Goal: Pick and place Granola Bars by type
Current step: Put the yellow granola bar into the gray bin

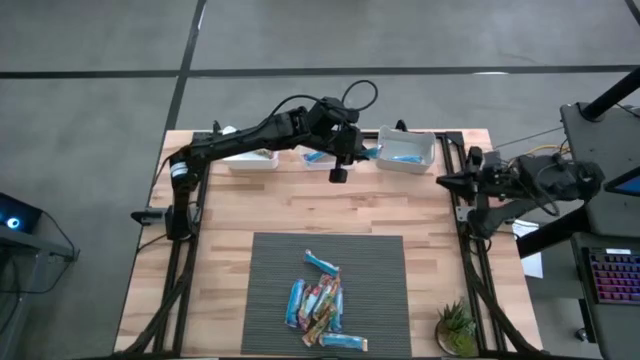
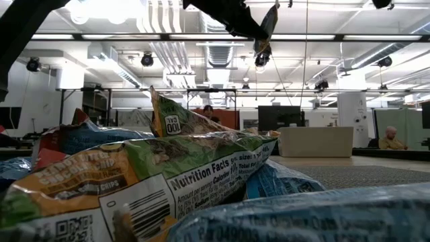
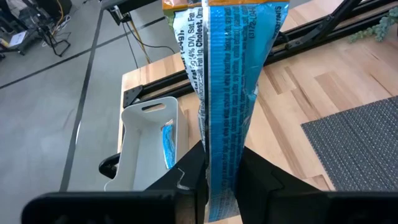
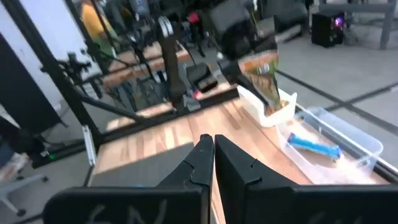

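My left gripper [image 1: 338, 172] hangs above the far middle of the table, shut on a multicoloured granola bar [image 3: 227, 87] with a blue printed back and an orange end. It shows in the low view [image 2: 267, 25] and in the right wrist view [image 4: 264, 74], above a white bin [image 4: 273, 109]. That bin [image 3: 146, 140] holds a blue bar [image 3: 168, 146]. Several blue and multicoloured bars [image 1: 320, 305] lie piled on the dark mat [image 1: 270, 260]. My right gripper [image 4: 213, 146] is shut and empty at the table's right edge [image 1: 445, 182]. My left gripper pinches the bar between its two fingers [image 3: 186, 180] across the bar's flat faces, near one end [image 3: 222, 177]. The fingers point more sideways than down. The bar hangs clear of the table and bins, its orange end [image 3: 205, 6] highest.
A second white bin [image 1: 250, 160] stands at the far left. A clear bin [image 1: 405, 150] with a blue bar [image 4: 314, 146] stands at the far middle. A small green plant [image 1: 455, 325] sits at the near right corner. Bare wood lies between bins and mat.
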You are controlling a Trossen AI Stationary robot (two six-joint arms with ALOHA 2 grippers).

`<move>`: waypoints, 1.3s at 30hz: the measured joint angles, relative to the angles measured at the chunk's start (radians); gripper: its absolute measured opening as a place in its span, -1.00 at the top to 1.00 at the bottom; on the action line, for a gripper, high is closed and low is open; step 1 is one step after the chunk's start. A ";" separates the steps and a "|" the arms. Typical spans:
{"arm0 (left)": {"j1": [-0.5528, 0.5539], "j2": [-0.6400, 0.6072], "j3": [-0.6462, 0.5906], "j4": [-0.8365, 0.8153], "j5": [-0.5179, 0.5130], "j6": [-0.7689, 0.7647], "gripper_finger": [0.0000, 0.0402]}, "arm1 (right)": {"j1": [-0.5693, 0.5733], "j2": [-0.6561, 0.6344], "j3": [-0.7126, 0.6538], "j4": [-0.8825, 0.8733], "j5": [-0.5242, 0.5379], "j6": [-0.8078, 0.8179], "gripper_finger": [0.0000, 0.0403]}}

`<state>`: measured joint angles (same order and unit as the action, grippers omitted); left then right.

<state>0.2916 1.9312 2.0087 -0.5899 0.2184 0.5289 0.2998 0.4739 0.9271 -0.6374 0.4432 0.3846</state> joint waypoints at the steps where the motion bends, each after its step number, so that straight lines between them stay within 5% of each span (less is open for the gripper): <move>1: 0.000 0.000 0.000 0.000 0.000 0.000 0.76 | -0.017 0.009 -0.004 -0.002 -0.017 0.000 0.96; 13: 0.013 0.000 0.000 0.026 0.000 -0.004 0.76 | -0.233 0.058 -0.042 0.007 -0.213 -0.032 0.96; 31: 0.122 0.000 -0.001 0.045 0.081 -0.001 0.76 | -0.361 0.052 -0.056 0.005 -0.216 -0.038 0.96; 39: 0.133 0.019 -0.001 0.184 0.137 -0.061 0.76 | -0.360 0.050 -0.056 0.005 -0.216 -0.047 0.96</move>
<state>0.4244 1.9500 2.0079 -0.4061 0.3558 0.4678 -0.0605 0.5240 0.8707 -0.6323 0.2268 0.3379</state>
